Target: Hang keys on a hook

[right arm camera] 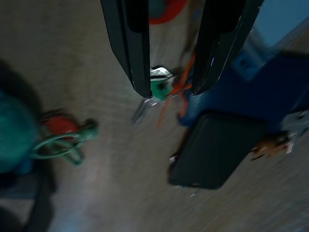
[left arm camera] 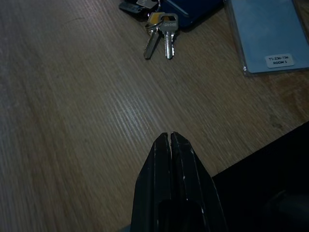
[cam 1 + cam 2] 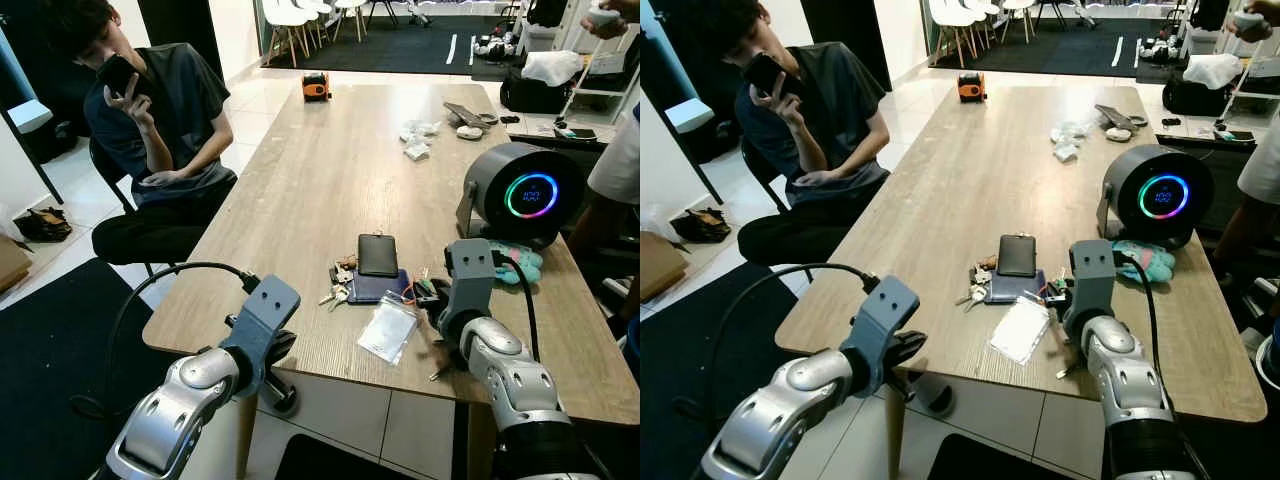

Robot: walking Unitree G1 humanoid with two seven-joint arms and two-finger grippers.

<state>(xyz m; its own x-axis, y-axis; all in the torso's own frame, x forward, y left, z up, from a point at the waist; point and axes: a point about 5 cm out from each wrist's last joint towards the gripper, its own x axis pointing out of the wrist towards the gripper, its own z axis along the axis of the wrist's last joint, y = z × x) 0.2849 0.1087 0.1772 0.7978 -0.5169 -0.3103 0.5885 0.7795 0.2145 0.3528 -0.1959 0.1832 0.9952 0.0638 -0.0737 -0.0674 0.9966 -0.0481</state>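
A bunch of silver keys (image 3: 335, 293) lies on the wooden table (image 3: 320, 180) beside a blue card holder (image 3: 375, 288); the left wrist view shows the same keys (image 2: 161, 36). My left gripper (image 2: 169, 137) is shut and hovers over bare table near the front edge, short of those keys. A green-capped key (image 1: 160, 88) on an orange cord lies to the right of the card holder. My right gripper (image 1: 171, 92) is open just above it, one finger on either side, and it shows in the head view as well (image 3: 432, 296).
A black wallet (image 3: 377, 254) rests on the card holder, with a clear plastic bag (image 3: 388, 328) in front. A round speaker with a glowing ring (image 3: 525, 190) and a teal object (image 3: 515, 262) stand at the right. One person (image 3: 160, 120) sits at the left; another (image 3: 620, 150) stands at the right.
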